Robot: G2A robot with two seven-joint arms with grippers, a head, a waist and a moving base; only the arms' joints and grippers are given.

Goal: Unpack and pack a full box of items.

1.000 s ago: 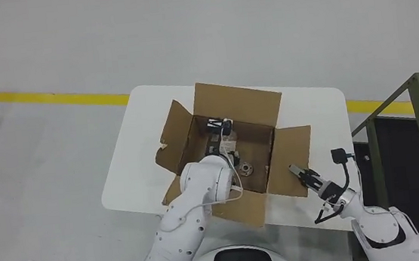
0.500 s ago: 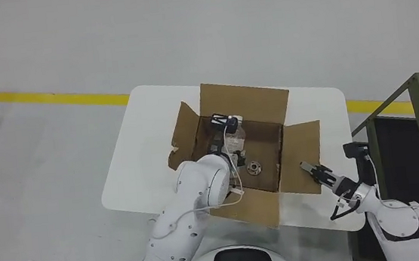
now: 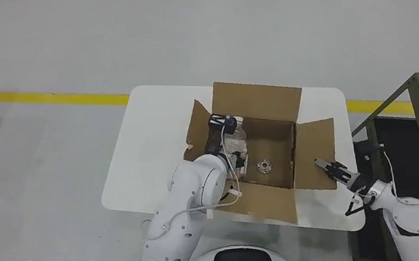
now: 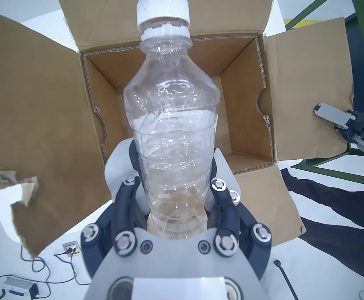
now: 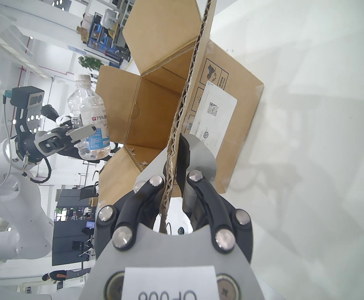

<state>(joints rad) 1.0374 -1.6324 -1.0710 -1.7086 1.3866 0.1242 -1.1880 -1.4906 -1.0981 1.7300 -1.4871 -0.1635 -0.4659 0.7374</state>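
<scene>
Unpack phase, early-to-mid by my read. L jaws are clamped about half open on the bottle (image 4: pixel 173 136), low on its body, white cap pointing away from the wrist. It hangs in the air over the box (image 3: pixel 256 99), above the side of the opening nearest the L arm, touching no cardboard as far as I can see. So bottle = lifted out but not set down yet. Nothing unpacked lies on the table (image 3: pixel 151 151) that I can spot.

R jaws are pinched tight on the outer edge of the R flap (image 3: pixel 324 153), cardboard sandwiched btwn them, prob. steadying or dragging the box. One small round item (image 3: pixel 264 167) sits on the box floor, btwn the two sets of jaws, nearer the L ones and below the bottle's level. A white item lies there too, partly hidden beside the held bottle, and the near wall hides a strip. Left to do, I'd judge: park the bottle, fetch the round item and the white one, then the whole repack.

Vs 1 s ago: box has slid across the table twd the R arm's side, R jaws retreating w/ the flap in their grip. L jaws + bottle barely shift, so the bottle, then over mid-box, now sits by the wall on the L arm's side.
</scene>
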